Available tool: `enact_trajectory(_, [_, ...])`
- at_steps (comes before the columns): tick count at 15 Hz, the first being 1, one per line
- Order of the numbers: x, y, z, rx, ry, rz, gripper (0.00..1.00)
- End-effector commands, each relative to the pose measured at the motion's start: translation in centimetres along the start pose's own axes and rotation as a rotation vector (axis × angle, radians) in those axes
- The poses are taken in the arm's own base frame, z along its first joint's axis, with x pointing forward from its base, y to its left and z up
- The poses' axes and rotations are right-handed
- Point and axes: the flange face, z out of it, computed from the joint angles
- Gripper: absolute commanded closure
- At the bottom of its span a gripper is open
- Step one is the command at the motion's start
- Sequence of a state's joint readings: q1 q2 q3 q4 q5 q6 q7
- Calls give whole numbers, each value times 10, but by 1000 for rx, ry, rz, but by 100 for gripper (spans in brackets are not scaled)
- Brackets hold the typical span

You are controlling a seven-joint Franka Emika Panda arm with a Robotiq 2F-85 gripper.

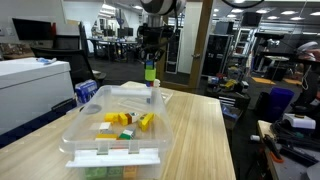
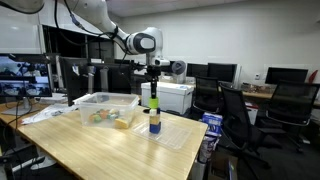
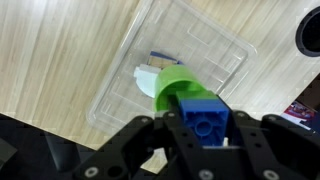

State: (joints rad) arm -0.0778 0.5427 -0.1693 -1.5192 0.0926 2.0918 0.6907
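Note:
My gripper (image 3: 200,128) is shut on a blue brick (image 3: 203,115), which tops a short stack with a green round piece (image 3: 175,85) and a white piece (image 3: 147,78) under it. Both exterior views show the gripper (image 1: 150,60) (image 2: 152,78) hanging straight down over a flat clear plastic lid (image 3: 215,50) (image 2: 172,137) on the wooden table (image 1: 200,130). A small tower of blue, tan and white blocks stands on the lid below the stack. I cannot tell whether the stack touches it.
A clear bin (image 1: 85,128) (image 2: 92,100) with several coloured blocks stands on the table beside the lid. A blue crate (image 1: 85,92) and a white cabinet (image 1: 30,90) stand by one table edge. Office chairs (image 2: 235,115) and a white printer (image 2: 178,97) surround the table.

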Motion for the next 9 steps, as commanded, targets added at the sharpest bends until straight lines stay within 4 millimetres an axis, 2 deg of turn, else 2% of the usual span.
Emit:
enact_trajectory(1, [4, -2, -2, -5, -28, 31, 89])
enact_trajectory(9, [3, -4, -5, -14, -28, 30, 89])
